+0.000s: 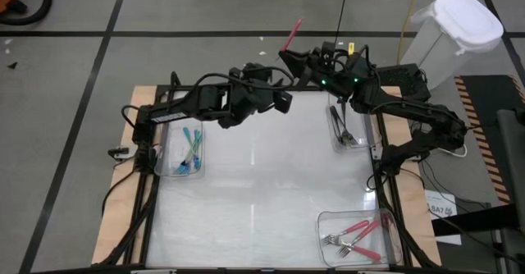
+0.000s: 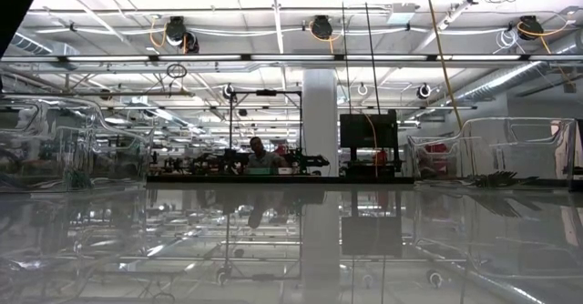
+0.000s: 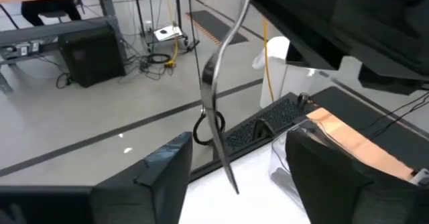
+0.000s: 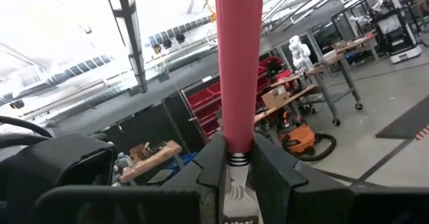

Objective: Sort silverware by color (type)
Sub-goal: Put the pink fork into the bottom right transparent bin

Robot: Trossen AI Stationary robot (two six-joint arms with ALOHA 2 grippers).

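The right gripper (image 4: 236, 167) was clamped on a pink-handled fork (image 4: 239, 63), held in the air above the table's far edge (image 1: 312, 92), handle pointing up and away. Just beside it, the left gripper (image 3: 231, 184) was held with fingers (image 3: 164, 177) apart around the fork's metal end (image 3: 221, 110). A handover between arms appeared to be in hand. Next, a firm closing of the left fingers seemed called for, then release, then carriage to the bin of pink forks (image 1: 392, 239) at the table's near right corner.
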